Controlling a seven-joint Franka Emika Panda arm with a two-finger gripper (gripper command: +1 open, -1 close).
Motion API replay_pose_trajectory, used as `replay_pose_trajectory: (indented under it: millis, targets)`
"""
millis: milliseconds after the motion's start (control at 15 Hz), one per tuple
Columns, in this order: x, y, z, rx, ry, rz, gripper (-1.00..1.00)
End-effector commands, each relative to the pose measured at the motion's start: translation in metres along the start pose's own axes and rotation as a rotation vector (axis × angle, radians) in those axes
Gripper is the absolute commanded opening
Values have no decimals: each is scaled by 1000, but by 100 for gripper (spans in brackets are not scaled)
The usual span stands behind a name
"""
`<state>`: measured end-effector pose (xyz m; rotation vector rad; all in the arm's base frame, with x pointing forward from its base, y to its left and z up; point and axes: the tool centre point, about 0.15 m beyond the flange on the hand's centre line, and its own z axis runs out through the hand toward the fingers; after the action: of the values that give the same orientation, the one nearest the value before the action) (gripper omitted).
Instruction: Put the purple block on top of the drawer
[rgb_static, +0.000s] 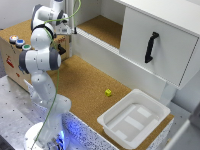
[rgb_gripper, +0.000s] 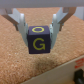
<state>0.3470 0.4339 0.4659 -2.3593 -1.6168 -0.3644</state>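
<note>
Above the cork-topped wooden box, jaws clamp the purple block (rgb_gripper: 39, 39), unseen in the exterior view; drawer (rgb_static: 157, 42) stands right below.

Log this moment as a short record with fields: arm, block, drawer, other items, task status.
arm: gripper raised near the back of the cork surface at the exterior view's left
block: purple block with yellow letters, clamped between the jaws, off the surface
drawer: wooden drawer box with black handle, front closed
other items: small yellow block on the cork; white tray near the front edge
task status: block held, not yet on the drawer
</note>
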Motion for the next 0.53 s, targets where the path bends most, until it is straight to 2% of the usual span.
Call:
replay_pose_trajectory:
  millis: [0, 133, 200, 333, 467]
  targets:
    - [28, -21, 42, 137, -39, -248, -100]
    - [27, -27, 45, 133, -64, -275, -100]
    - [26, -28, 42, 130, -50, -274, 100]
    - [26, -36, 25, 138, -20, -291, 100]
    - [24, -46, 9, 118, -5, -310, 100]
